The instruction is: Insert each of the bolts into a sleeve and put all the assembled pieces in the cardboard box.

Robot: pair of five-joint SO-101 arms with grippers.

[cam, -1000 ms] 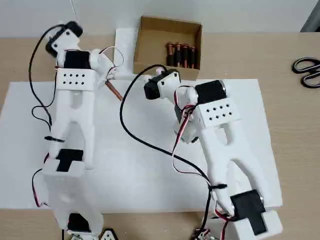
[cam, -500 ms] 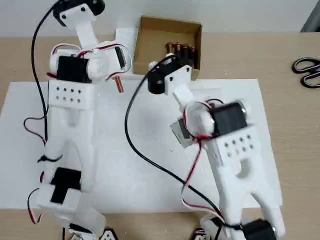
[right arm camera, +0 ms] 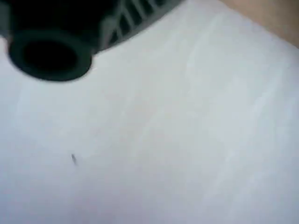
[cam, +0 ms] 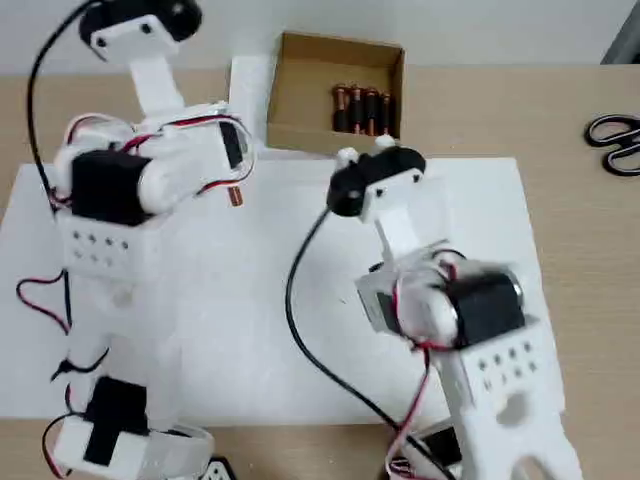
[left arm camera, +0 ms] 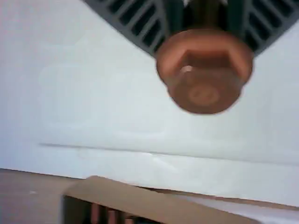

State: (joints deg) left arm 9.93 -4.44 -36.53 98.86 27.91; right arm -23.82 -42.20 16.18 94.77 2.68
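A copper bolt (left arm camera: pixel 203 72) shows head-on in the left wrist view, clamped between the dark ribbed pads of my left gripper (left arm camera: pixel 205 16). In the high view this bolt (cam: pixel 235 196) sticks out of the left gripper (cam: pixel 230 180) above the white sheet (cam: pixel 250 300), left of the cardboard box (cam: pixel 300 75). Several assembled copper and black pieces (cam: pixel 362 110) lie in the box. My right gripper (right arm camera: pixel 58 25) is shut on a black sleeve (right arm camera: pixel 49 58), held over the sheet with its open bore facing the camera.
Scissors (cam: pixel 612 140) lie on the wooden table at the far right. The right arm's body (cam: pixel 470 310) stands over the right half of the sheet. The box's edge (left arm camera: pixel 131 200) lies beyond the sheet in the left wrist view.
Both arms have risen and drawn back from the box. The left gripper's bolt still sticks out above the sheet. The right gripper has swung toward the sheet's middle.
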